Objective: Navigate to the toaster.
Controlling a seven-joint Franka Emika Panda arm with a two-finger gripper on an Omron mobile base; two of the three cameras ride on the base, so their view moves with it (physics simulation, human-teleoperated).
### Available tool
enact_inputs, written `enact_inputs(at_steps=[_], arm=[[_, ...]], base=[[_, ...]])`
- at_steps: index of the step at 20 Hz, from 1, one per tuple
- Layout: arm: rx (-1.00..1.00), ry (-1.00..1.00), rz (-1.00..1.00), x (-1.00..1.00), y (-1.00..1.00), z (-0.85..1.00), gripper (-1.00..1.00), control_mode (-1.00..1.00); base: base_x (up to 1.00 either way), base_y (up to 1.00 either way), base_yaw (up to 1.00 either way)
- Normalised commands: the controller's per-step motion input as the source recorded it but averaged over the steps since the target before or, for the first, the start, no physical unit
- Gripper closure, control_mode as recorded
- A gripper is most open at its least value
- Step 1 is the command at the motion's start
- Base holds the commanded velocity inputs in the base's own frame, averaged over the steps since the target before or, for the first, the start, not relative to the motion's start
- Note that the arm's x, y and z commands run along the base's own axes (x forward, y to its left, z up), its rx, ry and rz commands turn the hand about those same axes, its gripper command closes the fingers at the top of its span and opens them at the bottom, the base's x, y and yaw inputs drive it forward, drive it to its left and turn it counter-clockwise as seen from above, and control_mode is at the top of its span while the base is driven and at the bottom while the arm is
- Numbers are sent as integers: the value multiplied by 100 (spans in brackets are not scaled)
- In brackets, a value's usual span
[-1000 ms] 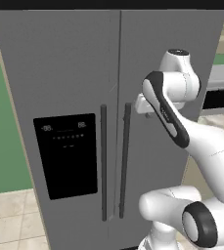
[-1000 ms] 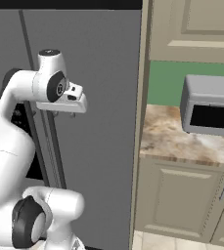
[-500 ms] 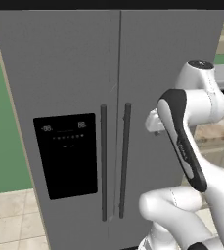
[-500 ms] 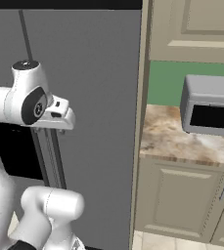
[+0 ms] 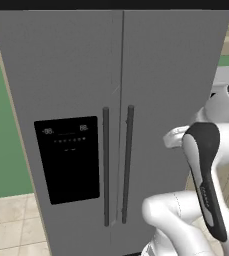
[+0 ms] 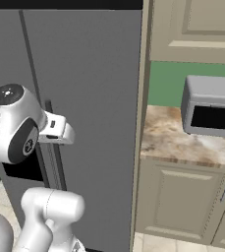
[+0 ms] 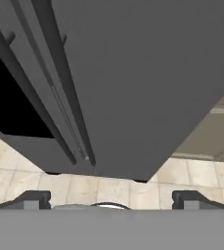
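The toaster is out of view. My gripper [image 7: 111, 200] is open, its two dark fingertips [image 7: 33, 199] wide apart at the bottom of the hand view with nothing between them. It points down at the lower part of a grey two-door fridge [image 7: 133, 73] and the tiled floor [image 7: 108, 188] below it. The arm is folded close to the base, with the hand [image 6: 60, 130] held in front of the fridge doors.
The tall grey fridge [image 5: 116, 100] with a black dispenser panel [image 5: 68, 160] and two vertical handles stands directly ahead. To its right is a marble counter [image 6: 182, 145] over beige cabinets, bearing a grey box oven with a black window [image 6: 212, 110]. A green wall lies behind.
The arm has folded back and down toward the base, its elbow swinging closer to the cameras. The fridge and counter stay in the same place in both base views.
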Motion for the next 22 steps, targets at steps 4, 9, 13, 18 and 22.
enact_inputs(at_steps=[4,9,13,18,22], arm=[[1,-19,0,-17,-57,0,-100,-100],[0,0,0,0,0,0,-100,100],[0,0,0,0,0,0,-100,100],[0,0,0,0,0,0,-100,100],[0,0,0,0,0,0,-100,100]], base=[[0,0,0],[-41,-96,0],[-55,-100,-5],[-30,-100,-26],[-11,-100,-37]])
